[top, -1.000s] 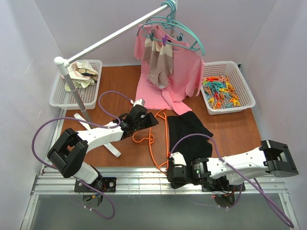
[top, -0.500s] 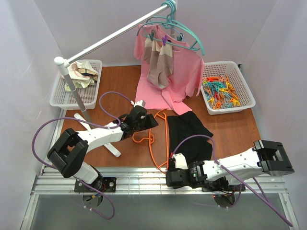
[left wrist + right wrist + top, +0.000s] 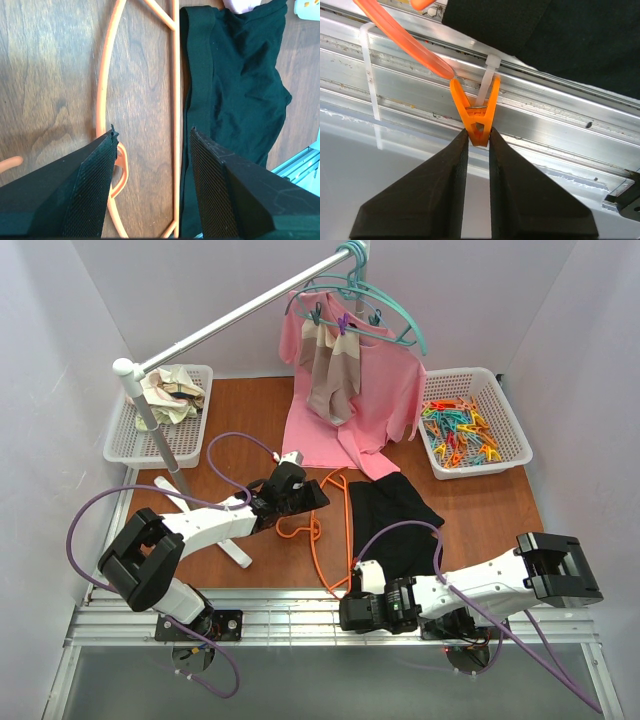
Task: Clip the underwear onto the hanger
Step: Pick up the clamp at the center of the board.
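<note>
The black underwear point(image 3: 392, 515) lies flat on the brown table, right of the orange hanger point(image 3: 318, 540); both also show in the left wrist view, the underwear point(image 3: 235, 95) beside the hanger's straight bar point(image 3: 175, 100). My left gripper point(image 3: 318, 496) is open and empty above the hanger's upper part, its jaws spanning the bar. My right gripper point(image 3: 345, 614) sits at the table's near edge over the metal rail, shut on an orange clothespin point(image 3: 476, 115). The clothespin's open tips sit at the hanger's corner point(image 3: 410, 45).
A white basket of coloured clothespins point(image 3: 460, 432) stands back right. A white basket with cloths point(image 3: 165, 400) stands back left. A pink shirt and striped cloth hang on teal hangers point(image 3: 350, 370) from a rail. The rail's white stand point(image 3: 215, 525) lies under my left arm.
My right gripper has moved left and toward the near edge along the metal rail, holding the clothespin. My left gripper has hardly moved.
</note>
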`<state>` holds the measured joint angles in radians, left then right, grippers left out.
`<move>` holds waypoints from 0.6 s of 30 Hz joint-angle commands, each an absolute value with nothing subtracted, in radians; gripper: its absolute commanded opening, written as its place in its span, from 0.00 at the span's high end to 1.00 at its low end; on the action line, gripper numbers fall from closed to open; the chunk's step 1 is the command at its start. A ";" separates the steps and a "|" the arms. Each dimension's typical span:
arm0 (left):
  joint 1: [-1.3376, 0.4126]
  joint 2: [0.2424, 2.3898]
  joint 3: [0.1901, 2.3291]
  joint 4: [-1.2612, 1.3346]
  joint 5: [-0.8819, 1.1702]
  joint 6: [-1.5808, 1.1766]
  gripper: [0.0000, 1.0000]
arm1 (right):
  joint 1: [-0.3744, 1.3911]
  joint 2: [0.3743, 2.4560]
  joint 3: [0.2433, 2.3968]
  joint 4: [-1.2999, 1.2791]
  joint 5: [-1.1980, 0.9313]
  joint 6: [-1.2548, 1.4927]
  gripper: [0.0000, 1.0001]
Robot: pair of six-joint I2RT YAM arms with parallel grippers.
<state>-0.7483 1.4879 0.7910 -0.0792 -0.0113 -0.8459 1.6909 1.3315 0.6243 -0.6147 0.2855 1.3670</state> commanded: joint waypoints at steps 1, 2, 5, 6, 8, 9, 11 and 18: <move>-0.752 1.434 0.775 -0.089 -0.005 -0.834 0.48 | 1.697 1.413 0.572 -0.630 0.262 1.414 0.88; -0.752 1.433 0.773 -0.087 -0.005 -0.834 0.48 | 1.695 1.414 0.569 -0.630 0.259 1.419 0.88; -0.752 1.430 0.767 -0.080 -0.002 -0.834 0.48 | 1.697 1.411 0.565 -0.630 0.255 1.427 0.89; -0.752 1.428 0.765 -0.078 -0.002 -0.834 0.48 | 1.698 1.408 0.565 -0.632 0.255 1.427 0.91; -0.752 1.427 0.767 -0.077 -0.002 -0.831 0.48 | 1.700 1.394 0.583 -0.650 0.261 1.420 0.92; -0.752 1.424 0.769 -0.077 -0.002 -0.830 0.48 | 1.701 1.388 0.598 -0.705 0.274 1.422 0.93; -0.752 1.419 0.773 -0.078 -0.002 -0.816 0.48 | 1.706 1.356 0.644 -0.754 0.279 1.416 0.95; -0.752 1.405 0.781 -0.069 0.040 -0.799 0.47 | 1.717 1.171 0.758 -0.992 0.278 1.431 0.96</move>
